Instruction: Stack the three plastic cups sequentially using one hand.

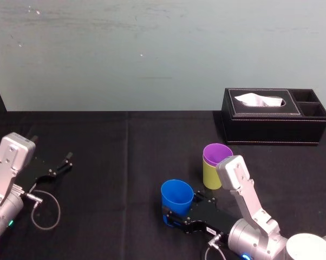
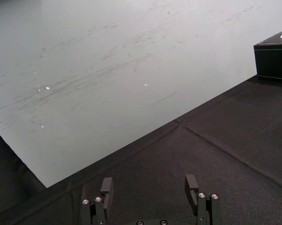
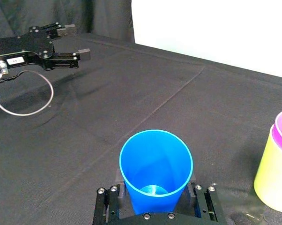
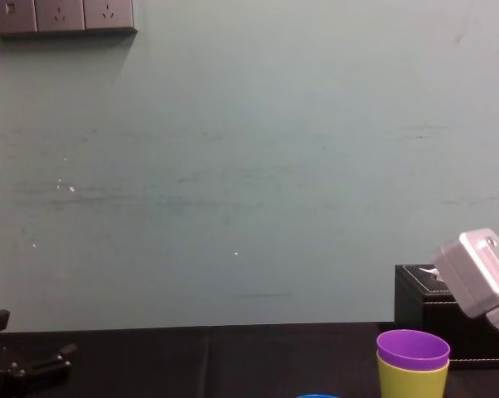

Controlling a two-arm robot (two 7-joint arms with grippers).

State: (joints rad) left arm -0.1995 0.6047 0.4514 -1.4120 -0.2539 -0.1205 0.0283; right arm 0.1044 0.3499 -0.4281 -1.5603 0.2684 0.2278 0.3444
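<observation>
Right gripper (image 1: 169,215) closing on blue cup (image 1: 177,199), smooth tapered plastic

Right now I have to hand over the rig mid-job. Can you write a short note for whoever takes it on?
Right gripper: closing on the blue cup low on its body, mouth up.
Left gripper: open, empty, parked over the table at the robot's left.
Purple cup: nested in the yellow-green cup, upright, on the robot's side of the tissue box.
Blue cup: left of that pair and nearer the robot.
Done: purple into yellow-green.
Left: carry the blue cup over, lower it into the purple cup, release.
</observation>
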